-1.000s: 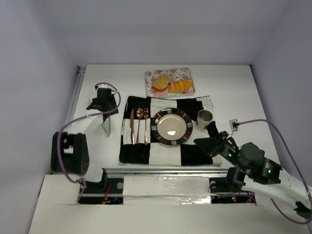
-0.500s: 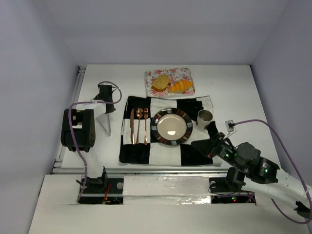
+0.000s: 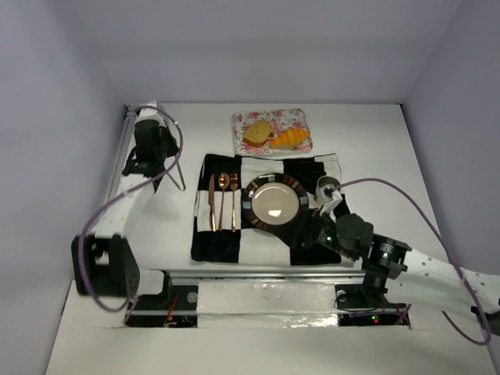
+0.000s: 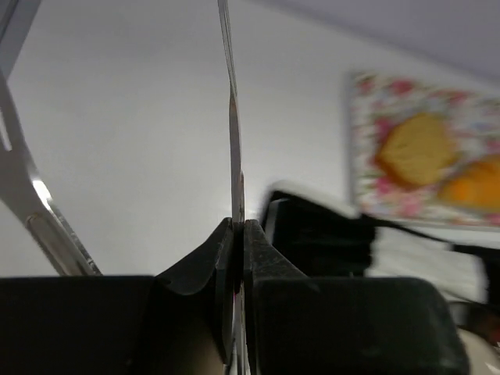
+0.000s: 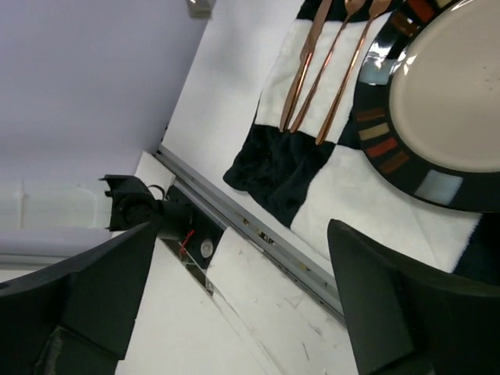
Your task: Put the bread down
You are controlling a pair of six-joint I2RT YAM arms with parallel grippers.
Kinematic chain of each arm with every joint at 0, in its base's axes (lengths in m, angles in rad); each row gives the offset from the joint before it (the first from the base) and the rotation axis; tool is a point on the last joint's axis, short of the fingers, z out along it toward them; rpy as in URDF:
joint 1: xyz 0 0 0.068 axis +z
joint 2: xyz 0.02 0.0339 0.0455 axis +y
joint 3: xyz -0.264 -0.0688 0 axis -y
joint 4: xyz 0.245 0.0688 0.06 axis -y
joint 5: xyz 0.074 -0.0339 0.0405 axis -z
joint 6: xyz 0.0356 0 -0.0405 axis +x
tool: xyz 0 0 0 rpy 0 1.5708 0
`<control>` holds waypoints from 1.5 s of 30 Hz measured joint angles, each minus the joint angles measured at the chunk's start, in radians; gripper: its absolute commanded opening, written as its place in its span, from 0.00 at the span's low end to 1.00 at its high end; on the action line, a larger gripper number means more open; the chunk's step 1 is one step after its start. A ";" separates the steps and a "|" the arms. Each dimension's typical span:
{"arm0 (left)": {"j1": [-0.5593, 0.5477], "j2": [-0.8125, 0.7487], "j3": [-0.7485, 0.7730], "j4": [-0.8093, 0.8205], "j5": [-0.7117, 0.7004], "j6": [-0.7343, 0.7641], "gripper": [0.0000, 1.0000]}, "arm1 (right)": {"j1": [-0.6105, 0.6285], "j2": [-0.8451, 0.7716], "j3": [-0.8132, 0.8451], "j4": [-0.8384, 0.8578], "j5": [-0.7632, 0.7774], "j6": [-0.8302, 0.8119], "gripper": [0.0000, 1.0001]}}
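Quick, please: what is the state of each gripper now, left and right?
Left gripper: closed on one thin arm of the metal tongs.
Right gripper: open, holding nothing.

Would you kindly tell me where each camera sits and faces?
Top external: above and behind the bases, looking down on the table; left arm and right arm show.
Left wrist: on the left arm, looking across bare table toward the floral tray with bread slice and croissant; the left pincer clamps metal tongs.
Right wrist: low over the checked placemat, facing left along the near edge past the plate; the open right pincer shows.
Shared: top and left wrist, the tray; top and right wrist, the plate.
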 measured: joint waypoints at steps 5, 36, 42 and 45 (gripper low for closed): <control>-0.014 -0.290 -0.073 0.108 0.216 -0.098 0.00 | 0.000 0.236 0.079 0.148 -0.035 -0.013 1.00; -0.018 -0.626 -0.684 1.212 0.949 -1.186 0.00 | -0.010 0.951 0.404 0.910 -0.419 0.088 0.71; -0.018 -0.649 -0.684 1.214 0.966 -1.179 0.21 | -0.007 0.985 0.367 1.075 -0.453 0.166 0.64; -0.018 -0.670 -0.677 1.213 0.976 -1.150 0.39 | -0.006 0.983 0.358 1.082 -0.443 0.174 0.59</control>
